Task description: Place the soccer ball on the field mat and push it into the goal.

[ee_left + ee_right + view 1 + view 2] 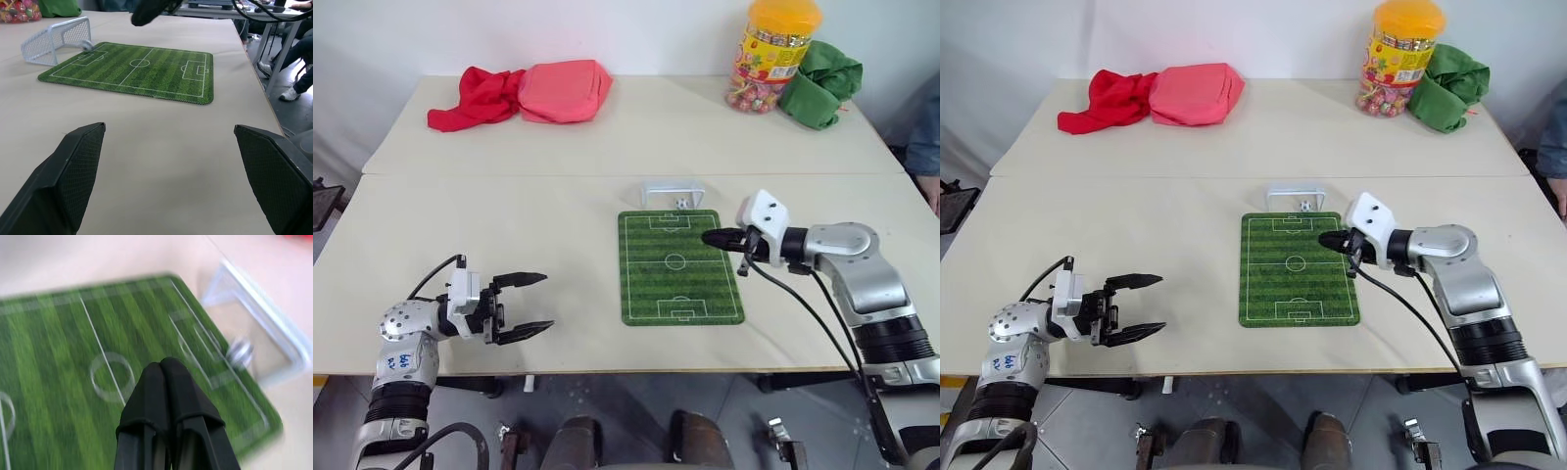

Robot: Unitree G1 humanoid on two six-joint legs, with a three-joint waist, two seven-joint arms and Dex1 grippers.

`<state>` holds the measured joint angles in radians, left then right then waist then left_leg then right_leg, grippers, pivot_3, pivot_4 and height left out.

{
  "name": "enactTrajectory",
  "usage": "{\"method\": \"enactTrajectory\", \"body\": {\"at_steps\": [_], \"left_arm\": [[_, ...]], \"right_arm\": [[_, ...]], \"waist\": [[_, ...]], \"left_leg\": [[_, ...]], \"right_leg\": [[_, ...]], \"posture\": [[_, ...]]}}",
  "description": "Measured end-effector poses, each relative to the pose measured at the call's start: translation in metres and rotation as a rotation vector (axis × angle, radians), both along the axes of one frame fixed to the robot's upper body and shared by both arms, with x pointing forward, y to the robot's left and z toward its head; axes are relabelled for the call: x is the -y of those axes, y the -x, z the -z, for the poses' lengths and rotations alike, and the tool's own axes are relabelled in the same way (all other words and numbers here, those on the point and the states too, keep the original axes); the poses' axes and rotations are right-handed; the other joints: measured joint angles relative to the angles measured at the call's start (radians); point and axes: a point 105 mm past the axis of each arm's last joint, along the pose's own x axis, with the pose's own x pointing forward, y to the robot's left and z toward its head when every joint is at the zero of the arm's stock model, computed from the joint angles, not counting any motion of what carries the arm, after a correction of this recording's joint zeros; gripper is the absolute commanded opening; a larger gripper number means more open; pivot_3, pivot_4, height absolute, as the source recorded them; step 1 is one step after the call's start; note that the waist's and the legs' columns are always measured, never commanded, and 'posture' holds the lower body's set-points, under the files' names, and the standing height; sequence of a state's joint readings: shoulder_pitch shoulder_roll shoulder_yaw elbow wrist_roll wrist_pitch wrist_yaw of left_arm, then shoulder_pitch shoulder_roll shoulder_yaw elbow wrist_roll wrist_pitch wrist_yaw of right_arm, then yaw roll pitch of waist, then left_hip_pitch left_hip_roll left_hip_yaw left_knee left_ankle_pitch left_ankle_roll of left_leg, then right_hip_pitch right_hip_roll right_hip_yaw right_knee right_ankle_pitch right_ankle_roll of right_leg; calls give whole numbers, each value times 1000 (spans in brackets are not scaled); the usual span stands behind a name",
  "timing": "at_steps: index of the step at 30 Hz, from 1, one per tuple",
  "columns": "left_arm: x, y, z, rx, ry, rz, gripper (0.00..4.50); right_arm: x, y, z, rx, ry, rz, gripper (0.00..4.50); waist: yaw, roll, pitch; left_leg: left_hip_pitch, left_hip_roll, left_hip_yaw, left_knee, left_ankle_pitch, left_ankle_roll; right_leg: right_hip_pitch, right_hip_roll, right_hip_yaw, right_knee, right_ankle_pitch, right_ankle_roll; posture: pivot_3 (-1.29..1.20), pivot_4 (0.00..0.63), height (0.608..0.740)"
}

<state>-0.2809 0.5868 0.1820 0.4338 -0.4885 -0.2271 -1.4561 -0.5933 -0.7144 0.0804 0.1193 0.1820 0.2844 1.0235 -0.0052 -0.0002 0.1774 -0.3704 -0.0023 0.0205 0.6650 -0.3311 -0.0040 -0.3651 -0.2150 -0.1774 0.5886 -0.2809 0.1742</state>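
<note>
The left gripper (530,305) hovers over the bare table (509,215), fingers spread wide, holding nothing. Above the field mat (679,266), the right gripper (708,237) is pressed together, empty. The soccer ball (681,204) sits at the goal (672,192) mouth.
</note>
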Motion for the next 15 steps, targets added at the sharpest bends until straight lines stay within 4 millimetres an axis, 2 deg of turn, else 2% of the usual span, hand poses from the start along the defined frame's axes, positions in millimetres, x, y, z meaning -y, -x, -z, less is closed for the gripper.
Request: {"method": "enactTrajectory", "body": {"at_steps": [4, 8, 11, 15], "left_arm": [[3, -9, -5, -11, 15, -5, 4500], [1, -19, 0, -81, 24, -67, 4500], [-3, -30, 1, -91, 12, -135, 4500], [-15, -43, 4, -106, -24, -239, 4500]], "right_arm": [[18, 4, -1, -8, 24, 32, 75], [39, 10, 7, -58, 32, 66, 75], [62, 13, 12, -82, 9, 102, 75], [90, 23, 17, -102, -6, 53, 1202]], "waist": [[0, 0, 0], [-1, 0, 0], [0, 0, 0], [0, -1, 0]], "left_leg": [[0, 0, 0, 0, 0, 0], [0, 0, 1, 0, 0, 0], [1, 0, 1, 0, 0, 0], [1, 0, 1, 0, 0, 0]], "right_leg": [[0, 0, 0, 0, 0, 0], [0, 0, 1, 0, 0, 0], [0, 0, 1, 0, 0, 0], [1, 0, 1, -1, 0, 0]], "posture": [[0, 150, 740], [0, 150, 740], [0, 150, 740], [0, 150, 740]]}}
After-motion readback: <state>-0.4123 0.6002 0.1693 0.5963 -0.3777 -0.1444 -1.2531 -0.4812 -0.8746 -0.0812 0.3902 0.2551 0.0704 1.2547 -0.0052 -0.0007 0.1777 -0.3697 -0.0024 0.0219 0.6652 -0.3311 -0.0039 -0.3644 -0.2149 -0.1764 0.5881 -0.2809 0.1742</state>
